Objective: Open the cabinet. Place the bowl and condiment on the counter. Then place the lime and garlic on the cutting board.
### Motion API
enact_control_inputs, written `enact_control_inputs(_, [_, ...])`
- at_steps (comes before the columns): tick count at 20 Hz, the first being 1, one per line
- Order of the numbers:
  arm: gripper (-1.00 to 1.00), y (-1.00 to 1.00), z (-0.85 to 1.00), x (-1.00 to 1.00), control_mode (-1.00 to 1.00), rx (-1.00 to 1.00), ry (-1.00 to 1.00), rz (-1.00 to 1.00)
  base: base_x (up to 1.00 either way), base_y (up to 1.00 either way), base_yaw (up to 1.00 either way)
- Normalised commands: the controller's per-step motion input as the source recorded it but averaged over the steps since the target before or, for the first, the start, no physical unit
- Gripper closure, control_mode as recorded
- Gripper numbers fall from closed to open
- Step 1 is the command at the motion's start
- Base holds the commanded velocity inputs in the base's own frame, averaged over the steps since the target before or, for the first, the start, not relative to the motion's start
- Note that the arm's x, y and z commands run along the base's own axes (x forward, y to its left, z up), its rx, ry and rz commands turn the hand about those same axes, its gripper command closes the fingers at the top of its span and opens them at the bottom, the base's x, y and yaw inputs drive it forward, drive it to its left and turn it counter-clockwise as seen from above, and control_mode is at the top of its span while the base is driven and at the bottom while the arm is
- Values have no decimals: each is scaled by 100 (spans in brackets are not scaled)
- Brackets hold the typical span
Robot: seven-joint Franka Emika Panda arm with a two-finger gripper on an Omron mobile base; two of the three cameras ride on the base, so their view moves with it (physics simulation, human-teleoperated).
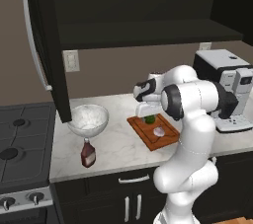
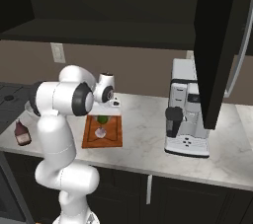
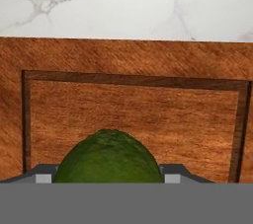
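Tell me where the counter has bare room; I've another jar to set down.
Widest bare counter lies between cutting board and coffee machine. A smaller patch sits between condiment and board. Crowded: the board, holding lime, garlic and gripper.

The wall behind is plain brownish taupe. On it sits a white outlet plate, and a second white plate shows just above the coffee machine, a white and black appliance that stands at the back near the wall. At the left side is a black gas stove with round burners and silver knobs on its front edge. Below are low black cabinets with short silver handles. The light is soft and even, with weak shadows. The space inside the upper cupboard is dark.
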Motion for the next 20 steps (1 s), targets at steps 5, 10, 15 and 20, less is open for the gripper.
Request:
enact_control_inputs(5, [-100, -34, -9, -25, -100, 0, -11, -10, 0, 0, 0])
enact_control_inputs(10, [-100, -10, 0, -13, -100, 0, -14, -9, 0, 0, 0])
enact_control_inputs(15, [-100, 28, 11, 0, -100, 0, -17, -8, 0, 0, 0])
enact_control_inputs(20, [-100, 43, 44, 0, -100, 2, -10, -6, 0, 0, 0])
